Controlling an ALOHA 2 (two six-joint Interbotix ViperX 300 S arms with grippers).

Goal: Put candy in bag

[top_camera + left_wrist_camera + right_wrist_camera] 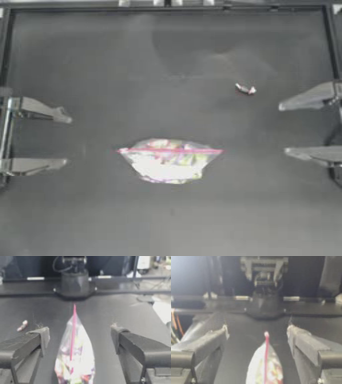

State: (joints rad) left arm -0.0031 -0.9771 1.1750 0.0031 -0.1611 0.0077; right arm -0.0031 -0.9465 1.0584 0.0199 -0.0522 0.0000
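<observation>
**Top view: bag mid-counter, candy apart, both claws spread**

Top view crops both arms at the side edges, leaving only jaw tips. Left claw [50, 137] parked at the left edge, jaws spread, holding nothing. Right claw [299, 127] parked at the right edge, likewise spread and empty. Bag [169, 160] flat at mid-counter [167, 220]: clear crinkled plastic, pink-red strip along the mouth, contents a pale multicoloured blur. Candy [245, 89] tiny, white and red-orange, well apart from the bag, nearer the right claw. Wrapper detail unreadable.
</observation>
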